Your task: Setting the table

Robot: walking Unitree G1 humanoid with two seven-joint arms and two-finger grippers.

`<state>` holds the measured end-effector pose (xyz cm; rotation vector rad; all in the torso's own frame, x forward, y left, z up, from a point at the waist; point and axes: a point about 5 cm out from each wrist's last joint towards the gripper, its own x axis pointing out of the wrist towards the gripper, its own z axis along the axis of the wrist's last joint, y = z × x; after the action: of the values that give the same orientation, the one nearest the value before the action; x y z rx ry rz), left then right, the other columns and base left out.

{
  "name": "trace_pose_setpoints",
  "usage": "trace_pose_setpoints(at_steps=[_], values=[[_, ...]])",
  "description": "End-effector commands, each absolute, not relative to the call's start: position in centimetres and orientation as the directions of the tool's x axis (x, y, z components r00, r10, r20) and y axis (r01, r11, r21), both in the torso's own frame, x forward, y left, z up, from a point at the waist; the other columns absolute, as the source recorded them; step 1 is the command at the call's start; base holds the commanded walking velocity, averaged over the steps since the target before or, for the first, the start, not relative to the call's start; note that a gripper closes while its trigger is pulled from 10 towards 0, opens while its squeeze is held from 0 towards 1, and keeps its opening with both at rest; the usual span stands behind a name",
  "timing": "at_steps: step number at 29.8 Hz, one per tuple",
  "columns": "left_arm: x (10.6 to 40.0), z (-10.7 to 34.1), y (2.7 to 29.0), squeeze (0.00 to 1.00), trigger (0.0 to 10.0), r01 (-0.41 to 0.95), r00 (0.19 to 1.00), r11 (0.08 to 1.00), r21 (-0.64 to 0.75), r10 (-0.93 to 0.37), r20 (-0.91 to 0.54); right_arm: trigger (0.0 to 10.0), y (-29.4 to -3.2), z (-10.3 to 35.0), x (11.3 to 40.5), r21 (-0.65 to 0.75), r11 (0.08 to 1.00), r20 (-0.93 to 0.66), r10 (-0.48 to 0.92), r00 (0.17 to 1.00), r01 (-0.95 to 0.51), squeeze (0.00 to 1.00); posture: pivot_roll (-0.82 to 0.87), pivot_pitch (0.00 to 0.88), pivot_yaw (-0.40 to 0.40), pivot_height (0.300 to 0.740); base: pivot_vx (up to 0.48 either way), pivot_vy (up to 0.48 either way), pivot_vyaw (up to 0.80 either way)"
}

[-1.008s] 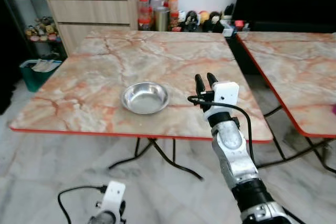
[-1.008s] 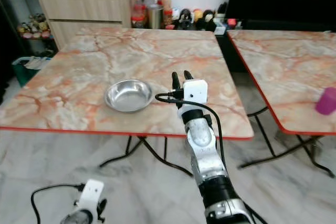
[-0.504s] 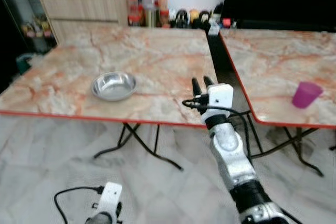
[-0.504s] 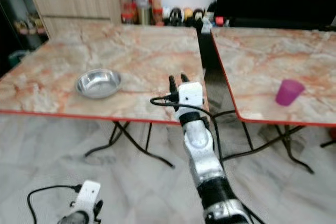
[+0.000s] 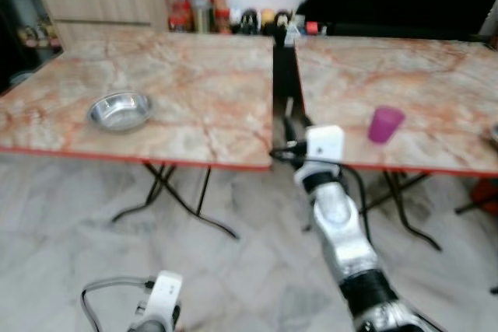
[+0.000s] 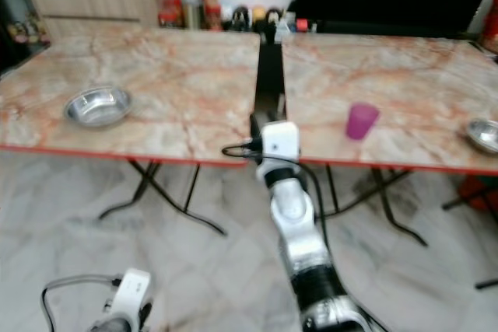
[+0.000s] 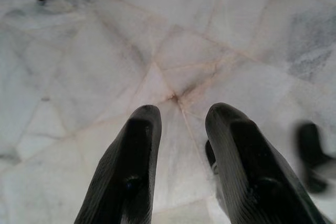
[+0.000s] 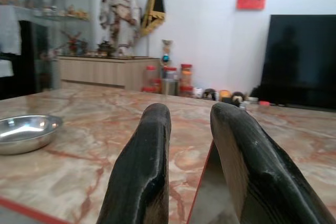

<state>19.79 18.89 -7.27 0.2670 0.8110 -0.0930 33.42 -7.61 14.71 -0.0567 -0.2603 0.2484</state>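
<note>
a: what changed?
b: view swung right. bowl [image 5: 120,111] now far left on the left table [image 5: 194,83], right gripper [image 8: 194,145] empty, fingers apart, at the gap; cup [image 5: 385,124] on the right table [image 5: 436,91].
a: left gripper [image 7: 181,156]?
b: idle, parted, over floor [image 7: 105,51]. prob cup next.

Two marble-topped tables on a pale tiled floor

Two tables with orange-veined marble tops and red edges are set side by side, a narrow dark gap being left between them. On the left table [image 5: 194,106] a shallow metal bowl [image 5: 120,110] is placed near the front edge, towards the left. On the right table [image 5: 436,106] a purple cup [image 5: 385,124] is stood upright near the front edge, and part of a second metal bowl [image 6: 484,134] is seen at the far right. Both tables are carried on thin dark folding legs, which rest on the grey-white floor [image 5: 233,285].
</note>
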Motion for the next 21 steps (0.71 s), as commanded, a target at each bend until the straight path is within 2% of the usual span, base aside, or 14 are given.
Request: trace_pose_setpoints(at_steps=[1,11,21], values=[[19.99,-7.23,18.46,0.0,10.0,0.195,0.686,0.962,0.192,0.006,-0.728,10.0,-8.4,15.03,33.59,-0.098,0.972,0.255,0.231,0.939,-0.212,0.0,-0.02,0.0,0.002,0.736,0.0,-0.375,0.0],[20.01,-7.24,18.35,0.0,10.0,0.193,0.685,0.963,0.186,0.003,-0.728,10.0,-8.52,15.07,33.6,-0.116,0.971,0.256,0.232,0.938,-0.208,0.0,-0.03,0.0,0.001,0.736,0.0,-0.37,0.0],[20.09,-7.18,18.39,0.0,10.0,0.179,0.692,0.966,0.184,0.009,-0.722,10.0,-8.98,14.7,33.58,-0.094,0.979,0.237,0.198,0.951,-0.18,0.0,-0.03,0.0,0.007,0.736,0.169,-0.311,0.0]])
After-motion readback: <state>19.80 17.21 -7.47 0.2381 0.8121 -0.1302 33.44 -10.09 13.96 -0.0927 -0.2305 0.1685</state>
